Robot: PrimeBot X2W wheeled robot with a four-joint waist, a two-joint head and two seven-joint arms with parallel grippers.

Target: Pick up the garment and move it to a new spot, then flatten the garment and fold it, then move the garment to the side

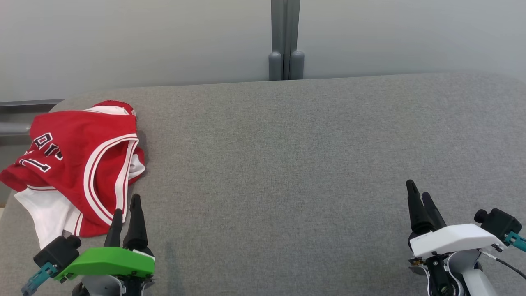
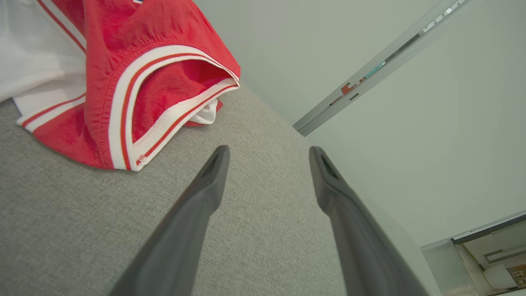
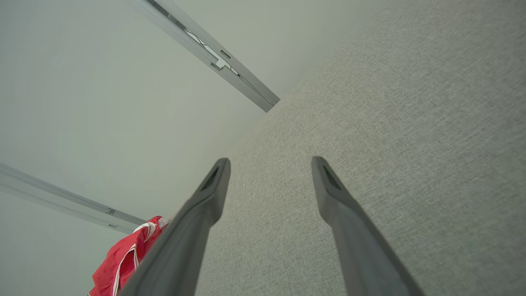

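Observation:
The garment [image 1: 78,164] is a red jersey with white trim and dark lettering, lying crumpled at the far left of the grey fabric table [image 1: 287,164], partly over its left edge. My left gripper [image 1: 127,203] stands open just right of the garment's near corner, touching nothing. In the left wrist view the garment [image 2: 123,82] lies up and left of the open left gripper [image 2: 269,154]. My right gripper [image 1: 417,187] is open at the lower right, far from the cloth. The right wrist view shows the open right gripper [image 3: 271,162] above bare fabric, with the garment [image 3: 123,259] at the lower left.
A pale wall runs behind the table, with a grey vertical post [image 1: 285,41] at its middle. A grey rail [image 1: 24,107] runs along the wall at the left. The table's far edge curves down at both back corners.

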